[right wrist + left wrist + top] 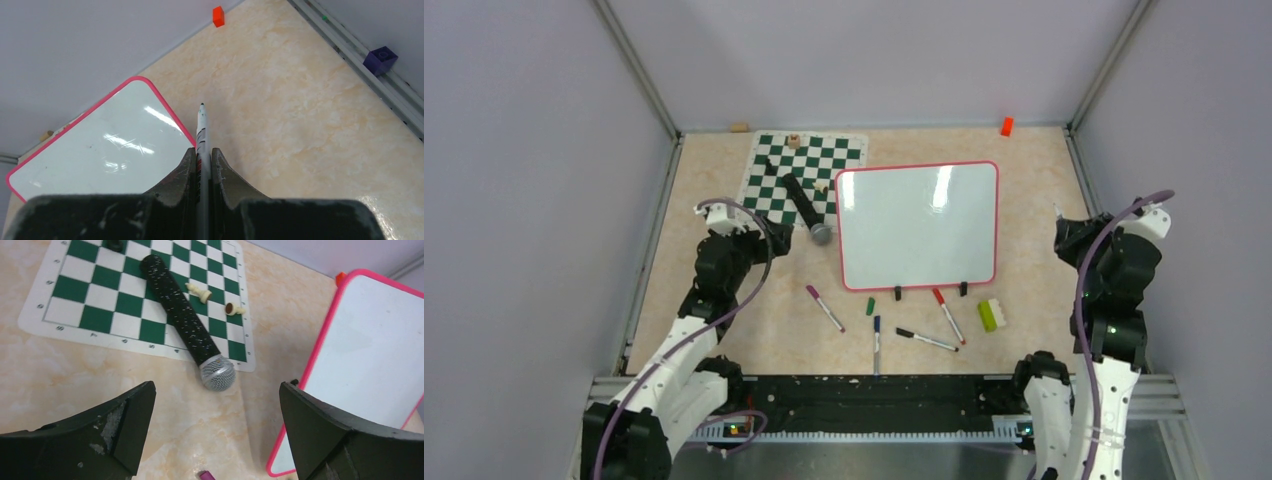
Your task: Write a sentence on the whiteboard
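Observation:
The whiteboard (pixel 918 224) lies mid-table, glossy white with a red-pink frame and two black feet at its near edge. Its surface is bare, and no sentence shows on it. My right gripper (pixel 1064 235) hovers just off the board's right edge, shut on a white marker (pixel 202 130) whose dark uncapped tip points forward past the board's corner (pixel 100 150). My left gripper (pixel 714 212) hangs over the table left of the board (pixel 370 345), and in the left wrist view (pixel 217 405) it is wide open, with nothing held between its fingers.
A green-and-white chess mat (pixel 764 190) lies behind and to the left of the board, with a black microphone (pixel 804 208) and a few chess pieces (pixel 199 292) on it. Several markers (pixel 926 340) and a green-white block (pixel 992 315) lie by the near edge. An orange block (pixel 1006 126) sits at the back wall.

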Robot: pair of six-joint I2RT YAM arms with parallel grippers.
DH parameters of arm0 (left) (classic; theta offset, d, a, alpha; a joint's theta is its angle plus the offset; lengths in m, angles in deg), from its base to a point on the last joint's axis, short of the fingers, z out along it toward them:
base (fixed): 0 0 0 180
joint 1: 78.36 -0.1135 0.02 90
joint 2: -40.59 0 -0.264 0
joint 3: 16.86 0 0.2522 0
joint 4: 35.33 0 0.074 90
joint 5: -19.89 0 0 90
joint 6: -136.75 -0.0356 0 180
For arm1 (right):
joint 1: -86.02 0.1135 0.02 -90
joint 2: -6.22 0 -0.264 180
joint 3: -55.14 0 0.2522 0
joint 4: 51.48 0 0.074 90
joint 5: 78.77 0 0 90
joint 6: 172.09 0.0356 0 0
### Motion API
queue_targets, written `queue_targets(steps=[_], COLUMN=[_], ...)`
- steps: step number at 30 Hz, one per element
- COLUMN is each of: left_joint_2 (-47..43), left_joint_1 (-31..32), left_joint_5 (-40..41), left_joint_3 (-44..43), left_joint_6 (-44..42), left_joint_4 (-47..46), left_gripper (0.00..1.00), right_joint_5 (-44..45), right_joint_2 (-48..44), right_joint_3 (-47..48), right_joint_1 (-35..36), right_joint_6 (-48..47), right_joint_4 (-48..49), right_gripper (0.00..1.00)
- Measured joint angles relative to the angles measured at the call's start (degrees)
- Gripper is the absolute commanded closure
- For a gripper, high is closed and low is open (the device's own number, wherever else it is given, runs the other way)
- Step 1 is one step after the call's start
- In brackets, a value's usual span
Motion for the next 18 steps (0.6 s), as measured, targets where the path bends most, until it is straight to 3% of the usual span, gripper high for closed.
queue_targets(steps=[13,18], left_joint_2=[0.0,0.6], left_joint_1=[-0.6,-0.7], left_joint_5=[5.2,-0.5], left_joint_3=[6.6,9.8], left_joint_6=[6.6,6.7], left_joint_4=[-6.0,-12.0], left_gripper=[0.01,0.01], right_joint_5=[-5.5,-6.6], right_joint_2=[0.3,0.7], right_joint_3=[4.1,5.0], right_joint_1=[0.0,0.0], right_joint_6=[3.3,3.1], right_joint_4=[-1.5,-2.8], right_gripper=[1.0,1.0])
